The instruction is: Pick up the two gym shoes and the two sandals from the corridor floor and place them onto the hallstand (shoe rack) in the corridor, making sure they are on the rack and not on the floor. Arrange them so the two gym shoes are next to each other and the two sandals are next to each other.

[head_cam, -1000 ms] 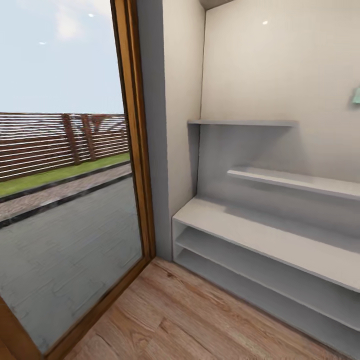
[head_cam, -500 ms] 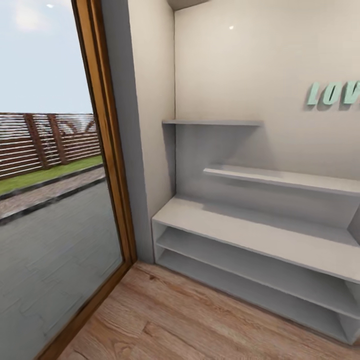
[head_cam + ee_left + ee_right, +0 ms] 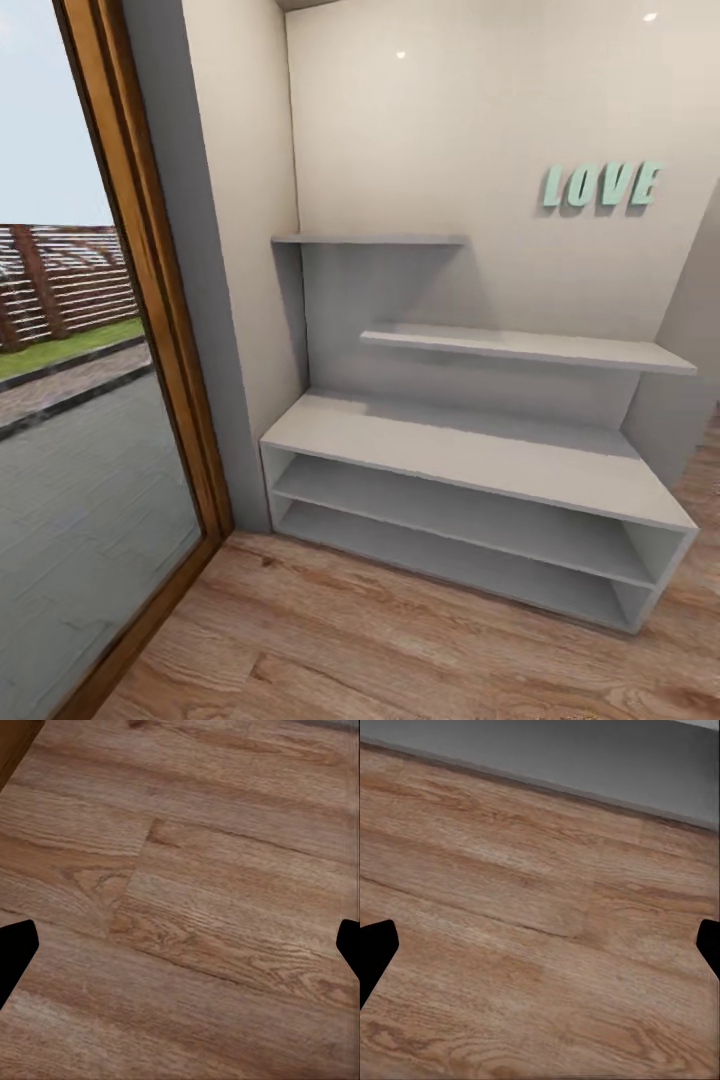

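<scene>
The pale grey-white hallstand [image 3: 470,450] stands against the back wall in the head view, with a broad bench top, two low open shelves [image 3: 450,515] below and floating shelves [image 3: 520,345] above. Nothing lies on it. The gym shoes and the sandals are out of view. Wood-plank corridor floor [image 3: 380,640] runs in front of the rack. My left gripper [image 3: 180,945] hangs open over bare planks, its dark fingertips [image 3: 15,949] at the frame's edges. My right gripper [image 3: 540,949] is open too, above floor near a grey baseboard [image 3: 585,757].
A tall glass door with a wooden frame [image 3: 150,300] takes up the left side, showing a paved yard and fence outside. Green letters spelling LOVE [image 3: 600,185] hang on the wall above the rack. A wall corner [image 3: 690,380] closes the rack's right end.
The whole head view has swung to the right: the door has slid toward the left edge, and the rack's right end and the LOVE letters have come fully into sight.
</scene>
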Robot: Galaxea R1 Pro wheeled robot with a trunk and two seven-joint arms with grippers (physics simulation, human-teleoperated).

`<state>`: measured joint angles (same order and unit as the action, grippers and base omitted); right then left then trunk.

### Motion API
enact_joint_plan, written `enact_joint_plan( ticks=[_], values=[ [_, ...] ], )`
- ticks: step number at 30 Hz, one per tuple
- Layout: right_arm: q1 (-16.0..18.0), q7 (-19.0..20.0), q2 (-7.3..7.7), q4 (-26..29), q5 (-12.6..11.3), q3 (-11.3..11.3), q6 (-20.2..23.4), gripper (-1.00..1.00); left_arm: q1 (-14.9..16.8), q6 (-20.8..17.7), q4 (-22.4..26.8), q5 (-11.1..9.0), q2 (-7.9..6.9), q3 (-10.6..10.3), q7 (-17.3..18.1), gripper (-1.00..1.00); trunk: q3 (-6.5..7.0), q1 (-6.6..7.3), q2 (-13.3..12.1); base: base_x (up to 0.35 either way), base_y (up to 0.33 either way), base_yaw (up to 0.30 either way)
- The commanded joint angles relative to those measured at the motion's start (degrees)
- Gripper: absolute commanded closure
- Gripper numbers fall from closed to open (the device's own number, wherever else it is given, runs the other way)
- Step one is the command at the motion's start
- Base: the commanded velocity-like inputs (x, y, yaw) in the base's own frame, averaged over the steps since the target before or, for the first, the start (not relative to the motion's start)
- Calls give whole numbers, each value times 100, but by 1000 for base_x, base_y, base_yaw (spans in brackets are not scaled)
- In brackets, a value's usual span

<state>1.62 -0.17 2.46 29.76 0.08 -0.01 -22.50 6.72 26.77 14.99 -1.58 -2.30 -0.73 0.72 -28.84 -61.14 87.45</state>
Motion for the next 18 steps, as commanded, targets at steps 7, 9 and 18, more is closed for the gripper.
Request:
enact_joint_plan(
  ticks=[7, 9, 18],
  values=[
    [5, -8, 0, -6, 1, 1, -18, -100, 4, 13, -4, -10, 1, -9, 7, -100, -132, -154, 285, 0, 0, -292],
    [5, -9, 0, -6, 1, 1, -18, -100, 4, 13, -4, -10, 1, -11, 7, -100, -169, -198, 365, 0, 0, -292],
    [5, -3, 0, -1, 1, 1, -18, -100, 4, 12, -5, -14, -5, -10, 7, -100, -352, -396, 726, 0, 0, -289]
  ],
)
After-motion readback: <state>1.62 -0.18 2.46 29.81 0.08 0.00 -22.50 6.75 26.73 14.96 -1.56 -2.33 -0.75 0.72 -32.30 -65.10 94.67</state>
